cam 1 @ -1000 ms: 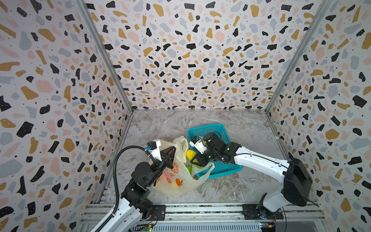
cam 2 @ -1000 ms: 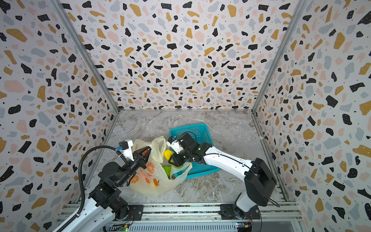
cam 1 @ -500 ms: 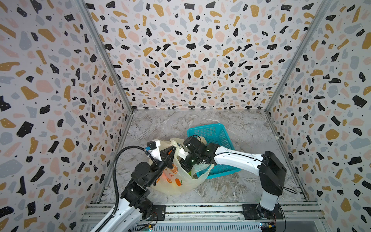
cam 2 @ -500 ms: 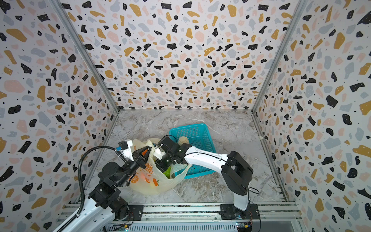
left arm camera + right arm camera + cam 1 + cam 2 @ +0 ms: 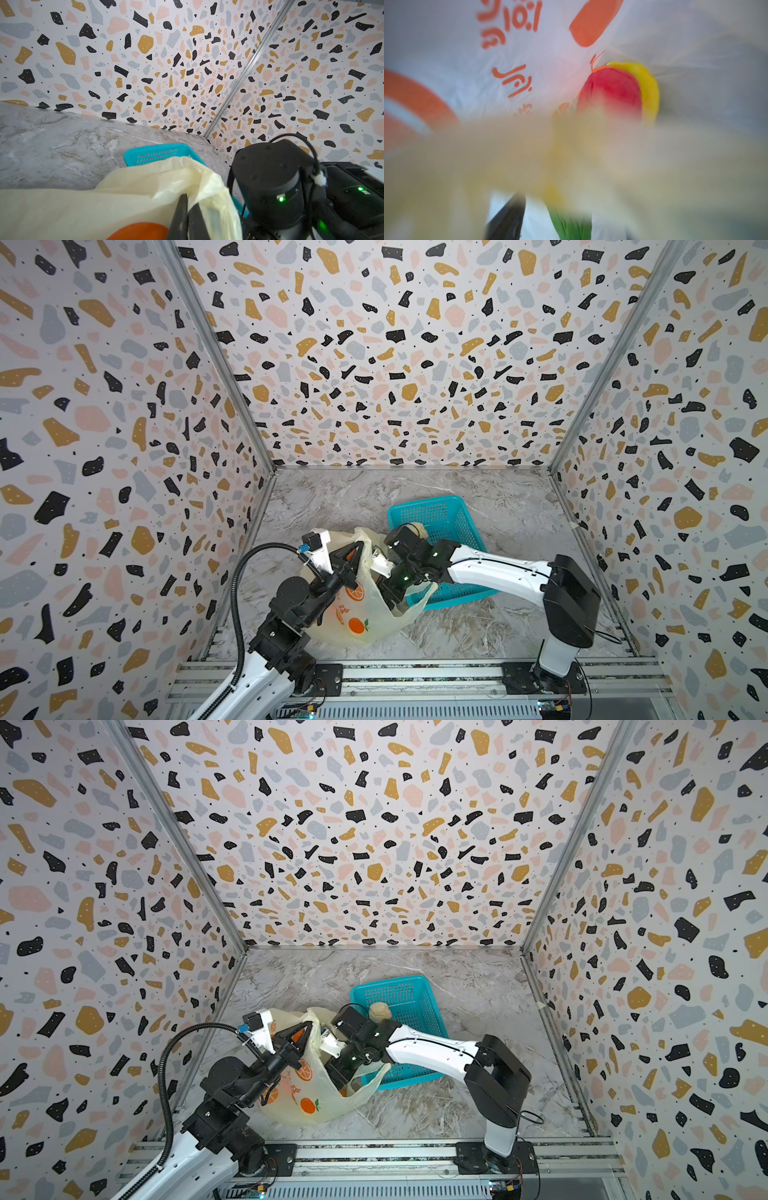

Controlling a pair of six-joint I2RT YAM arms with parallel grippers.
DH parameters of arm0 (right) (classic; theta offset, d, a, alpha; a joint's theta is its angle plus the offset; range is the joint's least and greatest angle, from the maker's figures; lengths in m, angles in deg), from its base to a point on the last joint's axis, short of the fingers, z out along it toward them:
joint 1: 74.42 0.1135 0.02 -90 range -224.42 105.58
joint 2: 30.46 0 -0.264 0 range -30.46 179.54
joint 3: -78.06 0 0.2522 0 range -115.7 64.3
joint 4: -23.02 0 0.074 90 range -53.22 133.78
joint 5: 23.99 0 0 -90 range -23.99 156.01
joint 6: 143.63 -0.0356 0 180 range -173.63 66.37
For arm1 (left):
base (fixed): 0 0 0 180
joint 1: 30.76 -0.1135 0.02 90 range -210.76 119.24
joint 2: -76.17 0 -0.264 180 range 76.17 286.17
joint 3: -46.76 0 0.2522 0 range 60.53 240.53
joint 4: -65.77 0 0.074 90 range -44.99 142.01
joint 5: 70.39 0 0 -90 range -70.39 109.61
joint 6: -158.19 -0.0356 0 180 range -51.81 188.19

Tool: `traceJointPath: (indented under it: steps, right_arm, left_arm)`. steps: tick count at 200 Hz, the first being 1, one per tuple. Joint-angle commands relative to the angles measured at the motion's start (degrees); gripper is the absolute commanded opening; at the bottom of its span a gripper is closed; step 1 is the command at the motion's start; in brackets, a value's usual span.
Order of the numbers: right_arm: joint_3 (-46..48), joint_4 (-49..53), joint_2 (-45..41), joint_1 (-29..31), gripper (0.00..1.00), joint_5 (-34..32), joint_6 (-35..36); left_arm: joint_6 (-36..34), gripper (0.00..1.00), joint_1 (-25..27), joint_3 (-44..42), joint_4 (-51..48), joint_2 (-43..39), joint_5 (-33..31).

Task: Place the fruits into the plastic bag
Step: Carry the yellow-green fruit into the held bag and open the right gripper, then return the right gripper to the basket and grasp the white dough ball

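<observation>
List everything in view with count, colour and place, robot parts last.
plastic bag: one, pale yellow with orange prints, on the table against the basket's left side
basket: one, teal, on the table
beige knobbly ball: one, beige, in the basket
red piece: one, red, inside the bag
yellow banana: one, yellow, beside the red piece
green piece: one, green, inside the bag, blurred
table: one, grey marble
left gripper: black, shut on the bag's rim
right gripper: black, inside the bag's mouth, jaws partly hidden
</observation>
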State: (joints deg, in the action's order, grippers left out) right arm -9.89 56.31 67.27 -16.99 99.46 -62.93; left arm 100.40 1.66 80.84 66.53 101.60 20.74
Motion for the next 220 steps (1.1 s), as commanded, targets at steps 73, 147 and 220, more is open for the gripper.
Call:
traceJointPath:
  steps: [73,147,220]
  right_arm:
    - [12.3,-11.1,-15.0,-20.6,0.73,-14.0,-16.3]
    - [-5.8,-3.5,8.3,-22.4,0.81,-22.4,-15.1]
    - [-17.2,0.9,22.0,-22.6,0.80,-25.7,-12.6]
  left_arm:
    - [-0.5,0.00,-0.1,-0.3,1.3,-1.0,-2.5]
    - [-1.0,0.00,-0.2,-0.2,0.2,-2.3,-2.8]
    - [-1.1,0.00,-0.2,-0.5,0.4,-2.0,-3.2]
